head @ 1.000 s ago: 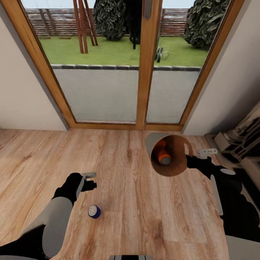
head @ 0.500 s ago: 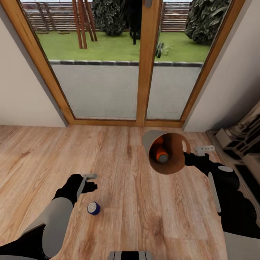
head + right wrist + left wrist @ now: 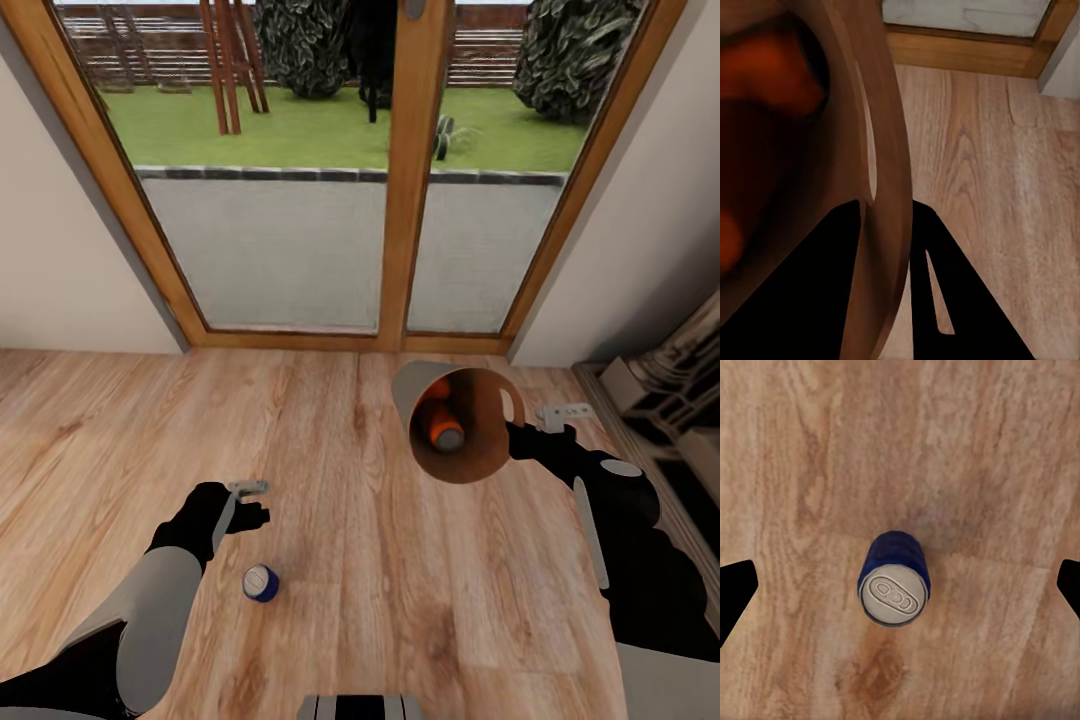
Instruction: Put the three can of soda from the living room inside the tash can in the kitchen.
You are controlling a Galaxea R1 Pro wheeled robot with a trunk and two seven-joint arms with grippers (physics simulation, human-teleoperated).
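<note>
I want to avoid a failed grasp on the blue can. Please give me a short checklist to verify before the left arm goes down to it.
1. Blue can stands upright on the wooden floor: ok.
2. Can lies between the left tool's fingers in the left wrist view: ok.
3. Left tool open and empty: ok.
4. Space around the can free of other things: ok.
5. Right tool clamped on the rim of the trash can, orange cans inside: ok.
6. Exact height of the left tool above the can: cannot tell.

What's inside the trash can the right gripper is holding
Inside the trash can, held by the right gripper, lie orange soda cans, at least one plainly. Its wall hides the bottom.
</note>
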